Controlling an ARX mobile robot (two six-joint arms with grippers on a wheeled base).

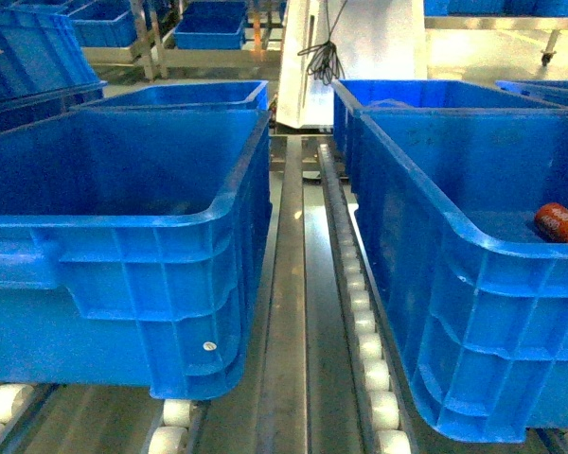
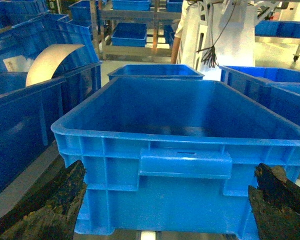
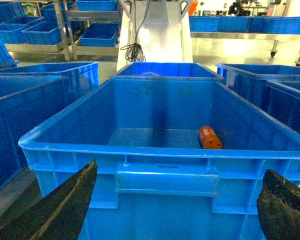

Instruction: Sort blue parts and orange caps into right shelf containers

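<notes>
Two blue crates are sitting side by side on the roller conveyor (image 1: 364, 322), more crates standing behind. An orange cylinder (image 3: 209, 137) is lying inside the right crate (image 3: 165, 165), beyond the right claw (image 3: 175, 210). Both the right claw and the left claw (image 2: 165, 210) are gaping wide, gripping nothing, each facing a crate's near wall.

Blue crate (image 2: 182, 165) between spread claw (image 2: 167, 210) fingers

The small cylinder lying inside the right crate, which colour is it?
Orange-red, with a dark mark at one end; the cylinder shows best in the right wrist view.
</notes>
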